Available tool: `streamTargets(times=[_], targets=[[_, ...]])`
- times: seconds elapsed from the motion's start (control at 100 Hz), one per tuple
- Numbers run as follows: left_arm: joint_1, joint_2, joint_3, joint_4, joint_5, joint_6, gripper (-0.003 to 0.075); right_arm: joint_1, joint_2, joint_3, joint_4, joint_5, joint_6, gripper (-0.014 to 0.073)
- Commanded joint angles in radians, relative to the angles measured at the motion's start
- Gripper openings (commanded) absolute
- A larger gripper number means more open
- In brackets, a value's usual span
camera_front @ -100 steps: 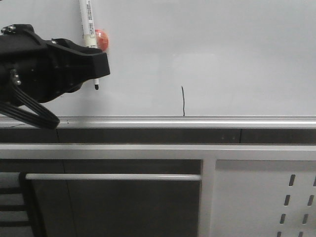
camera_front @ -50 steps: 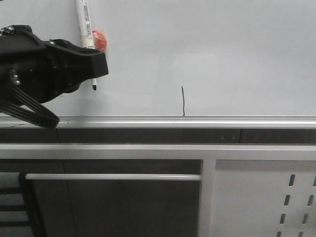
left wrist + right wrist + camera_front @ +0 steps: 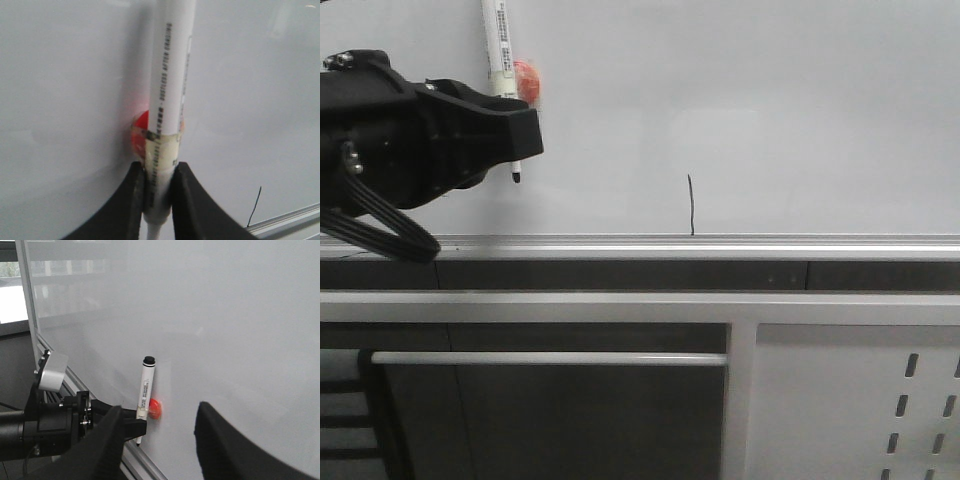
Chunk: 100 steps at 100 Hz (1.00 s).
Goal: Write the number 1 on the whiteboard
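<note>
**One black line is sitting on the board while the left gripper is holding the pen**

Far on the left in the front view, the left gripper (image 3: pixel 516 140) is hanging in front of the whiteboard (image 3: pixel 770 100). It is big and black, with thick black cables (image 3: pixel 375 228) looping down under it. Its two fingers (image 3: pixel 131 200) are pressing in tight on a white marker pen (image 3: pixel 500 45). The pen is standing nearly straight up, with its dark tip pointing down. Tan tape is going around the pen just above the fingers in the left wrist view. I cannot tell if the tip is touching the board.

Just behind the pen, a small round orange-red thing (image 3: pixel 528 80) is sitting at the left gripper. The pen is partly hiding it.

Going right, near the middle, the number 1 (image 3: pixel 691 205) is showing as a thin, short, slightly wavy black line. It is running up and down, and its lower end is almost reaching the silver rail (image 3: pixel 720 243) along the bottom of the board. It is well apart from the pen tip.

Lower down on the right, a white panel with slots (image 3: pixel 860 400) is standing under the rail.

Only the right wrist view is showing the right gripper (image 3: pixel 160 440). Its two dark fingers are spreading wide apart and holding nothing. It is staying away from the board and looking toward the pen.
</note>
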Motion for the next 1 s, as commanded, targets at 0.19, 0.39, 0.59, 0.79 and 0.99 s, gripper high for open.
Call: streamTargets(times=[0.19, 0.39, 0.59, 0.79, 0.99], targets=[[0.002, 0.002, -0.023, -0.009, -0.094, 0.002, -0.0016, -0.008, -0.014, -0.029, -0.002, -0.057, -0.006, 0.0293], [0.002, 0.048, -0.023, -0.007, -0.161, 0.002, -0.0013, -0.008, -0.014, -0.029, -0.002, -0.057, -0.006, 0.0293], [0.002, 0.048, -0.023, -0.004, -0.206, 0.002, 0.0075, -0.008, -0.014, -0.029, -0.002, -0.082, -0.006, 0.0293], [0.002, 0.048, -0.023, -0.011, -0.210, 0.002, 0.0118, -0.008, -0.014, -0.029, -0.002, -0.089, -0.006, 0.0293], [0.002, 0.048, -0.023, -0.011, -0.221, 0.002, 0.0120, -0.008, -0.014, -0.029, -0.002, -0.089, -0.006, 0.0293]])
